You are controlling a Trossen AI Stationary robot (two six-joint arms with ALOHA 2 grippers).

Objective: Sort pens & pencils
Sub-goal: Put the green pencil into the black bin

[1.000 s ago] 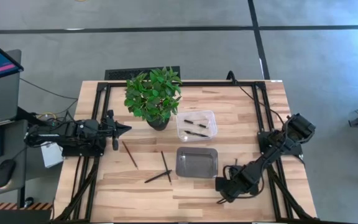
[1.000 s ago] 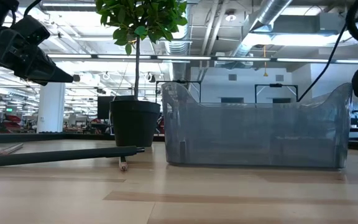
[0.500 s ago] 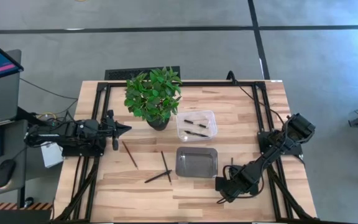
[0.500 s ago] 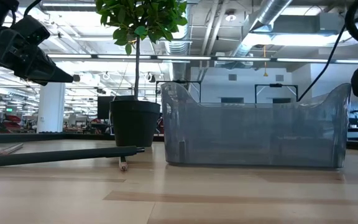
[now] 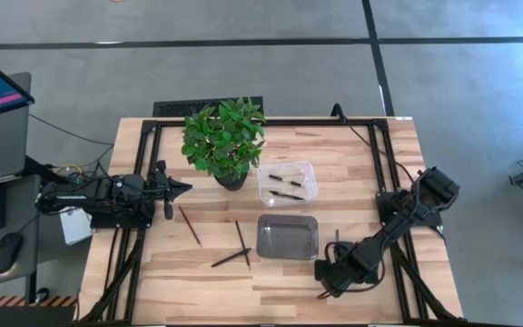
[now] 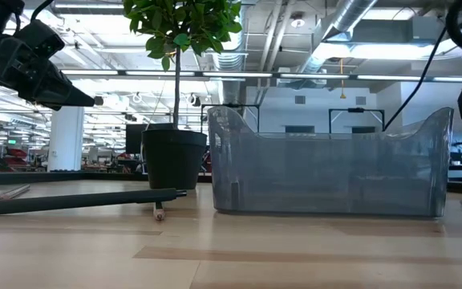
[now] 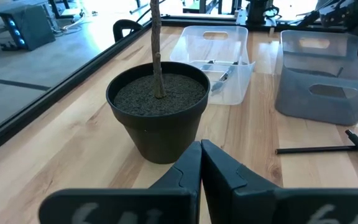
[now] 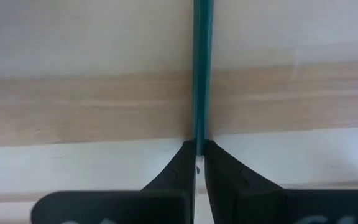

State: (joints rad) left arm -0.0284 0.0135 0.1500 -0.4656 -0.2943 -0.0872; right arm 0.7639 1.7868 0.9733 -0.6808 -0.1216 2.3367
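Right wrist view gives you the clearest read: the right gripper has its fingers clamped on a slim teal pencil, which runs straight out from the fingertips over the wooden table. From above, you find that gripper just beside the near right corner of the grey tray, with the pencil showing as a thin dark line pointing away from it along the tray's right side.

Your left gripper has its fingers pressed together on nothing. In the high view it waits well to the left of the grey tray, level with the plant pot and just to the pot's left.

Left of the grey tray you have three sticks lying loose on the table: a black pen crossed by a dark pencil, and further left a reddish-brown pencil. Just behind the grey tray sits a clear tray, and inside it you can see two short dark pens. The grey tray looks bare inside. In the low view the black pen lies flat to the left of the grey tray, in front of the pot.
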